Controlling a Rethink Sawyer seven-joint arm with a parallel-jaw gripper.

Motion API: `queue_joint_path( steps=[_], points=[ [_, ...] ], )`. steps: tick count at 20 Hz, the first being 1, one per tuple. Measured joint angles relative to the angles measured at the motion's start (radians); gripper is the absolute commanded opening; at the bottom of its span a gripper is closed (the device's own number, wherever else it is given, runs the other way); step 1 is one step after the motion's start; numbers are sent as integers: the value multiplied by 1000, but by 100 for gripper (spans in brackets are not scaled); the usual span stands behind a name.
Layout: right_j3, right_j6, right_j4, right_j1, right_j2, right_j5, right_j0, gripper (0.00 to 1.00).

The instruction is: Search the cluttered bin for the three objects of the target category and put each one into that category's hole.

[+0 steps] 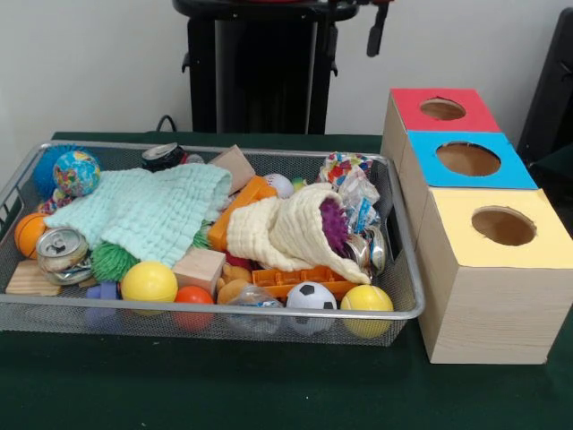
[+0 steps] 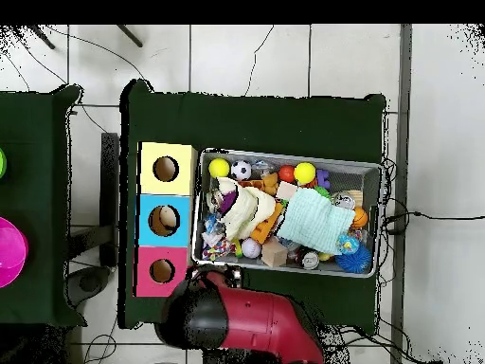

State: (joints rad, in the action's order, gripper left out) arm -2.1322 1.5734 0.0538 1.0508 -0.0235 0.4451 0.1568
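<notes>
The silver wire-mesh bin (image 1: pixel 215 309) lies on the green table, full of clutter; it also shows in the overhead view (image 2: pixel 375 169). In it are a mint cloth (image 1: pixel 148 210), a cream cloth (image 1: pixel 286 233), two yellow balls (image 1: pixel 149 281) (image 1: pixel 366 298), a soccer ball (image 1: pixel 311 296), a globe ball (image 1: pixel 76 172), an orange ball (image 1: pixel 29 233), a can (image 1: pixel 63 251), a wooden block (image 1: pixel 199 267) and a purple spiky ball (image 1: pixel 334 224). Beside it stand three boxes with holes, topped red (image 1: pixel 412 100), blue (image 1: pixel 425 170) and yellow (image 1: pixel 457 210). The gripper (image 1: pixel 380 27) hangs drawn back at the top edge, away from the bin.
The black pedestal (image 1: pixel 260 72) stands behind the bin. The red arm (image 2: pixel 246 322) is folded at the table's edge in the overhead view. A second green table with a magenta object (image 2: pixel 9 251) sits at the left there.
</notes>
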Motion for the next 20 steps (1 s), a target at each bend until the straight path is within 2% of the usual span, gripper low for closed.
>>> queue_joint_path(
  steps=[6, 11, 20],
  points=[
    [6, 0, 77, -108, 0, -174, 17, 100],
    [17, 0, 116, -233, 1, -297, 16, 100],
    [70, 0, 125, -416, 0, -331, 15, 100]
  ],
)
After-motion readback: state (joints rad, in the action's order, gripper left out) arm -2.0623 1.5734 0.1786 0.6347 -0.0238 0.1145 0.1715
